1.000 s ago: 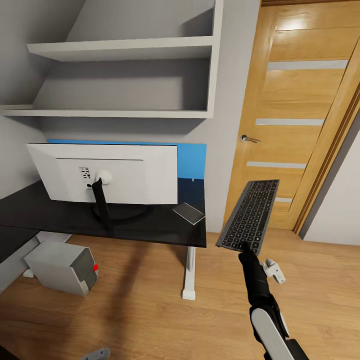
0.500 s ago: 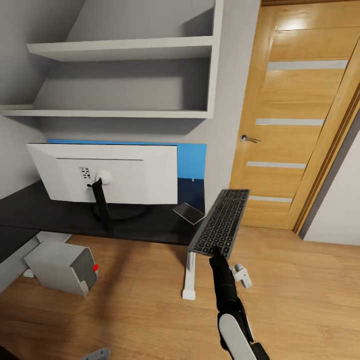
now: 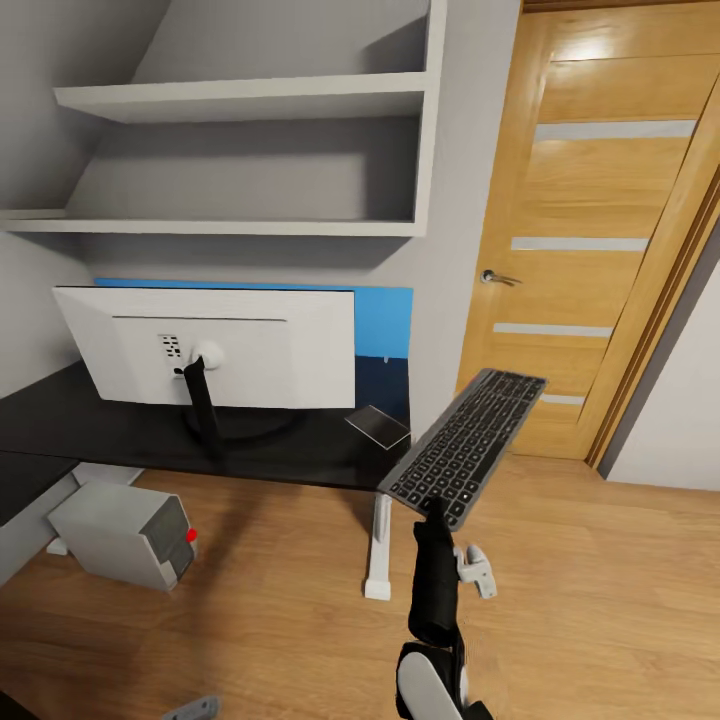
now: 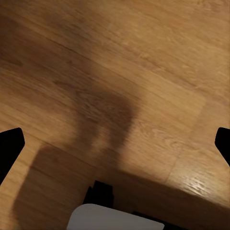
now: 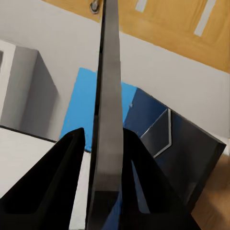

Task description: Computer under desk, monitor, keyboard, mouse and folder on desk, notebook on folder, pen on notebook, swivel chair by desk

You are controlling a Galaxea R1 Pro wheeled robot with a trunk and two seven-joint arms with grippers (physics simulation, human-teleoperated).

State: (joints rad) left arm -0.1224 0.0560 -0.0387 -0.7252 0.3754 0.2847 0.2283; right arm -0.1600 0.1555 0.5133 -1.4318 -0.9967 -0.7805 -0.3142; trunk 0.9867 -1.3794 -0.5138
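Note:
My right gripper point(image 3: 436, 505) is shut on the near short end of the silver-grey keyboard point(image 3: 465, 446), holding it in the air, tilted, just off the right end of the black desk point(image 3: 120, 430). In the right wrist view the keyboard point(image 5: 108, 96) shows edge-on between the fingers point(image 5: 57, 187). The monitor point(image 3: 215, 345) stands on the desk with its white back toward me. A small dark notebook point(image 3: 378, 426) lies near the desk's right end. The grey computer point(image 3: 125, 535) sits on the floor under the desk. My left gripper point(image 4: 115, 143) hangs open over bare floor.
A blue panel point(image 3: 385, 320) lines the wall behind the desk, and grey shelves point(image 3: 250, 100) hang above it. A wooden door point(image 3: 590, 220) stands to the right. The desk's white leg point(image 3: 379, 550) stands close left of my right arm. Wood floor stretches right.
The right arm has carried the keyboard left, toward the desk's right end. In the last half second the keyboard's far end swung right and the arm shifted slightly left.

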